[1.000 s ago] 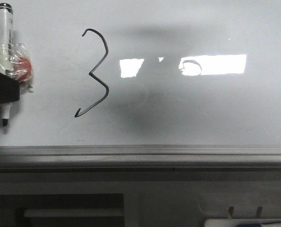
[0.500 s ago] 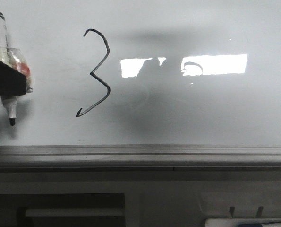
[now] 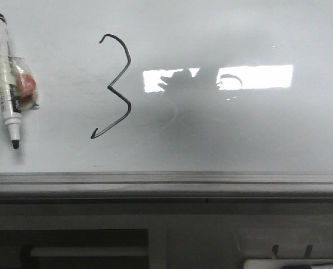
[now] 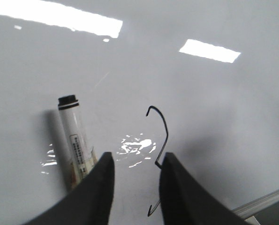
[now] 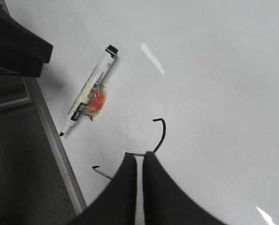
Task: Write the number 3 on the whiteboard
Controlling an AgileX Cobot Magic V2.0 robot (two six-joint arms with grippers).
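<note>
The black number 3 (image 3: pixel 113 85) stands drawn on the whiteboard (image 3: pixel 222 134), left of the middle. A white marker (image 3: pixel 5 78) with a black cap end and its bare tip toward the rail lies flat on the board at the far left, with a red-orange lump in clear wrap (image 3: pixel 25 87) stuck to it. Neither gripper shows in the front view. My left gripper (image 4: pixel 137 161) hovers open and empty above the board, between the marker (image 4: pixel 74 138) and the number 3 (image 4: pixel 162 136). My right gripper (image 5: pixel 139 161) is shut and empty over the number 3 (image 5: pixel 161 132).
A grey metal rail (image 3: pixel 166 182) runs along the board's near edge. Bright rectangular light reflections (image 3: pixel 256 77) lie right of the numeral. Below the rail are a dark recess with a pale bar (image 3: pixel 88 251) and a white tray corner (image 3: pixel 295 263). The left arm's dark body (image 5: pixel 17 44) shows in the right wrist view.
The left gripper, which held the marker at the left edge, has let go and drawn out of the front view. The marker now lies free on the board, slightly lower.
</note>
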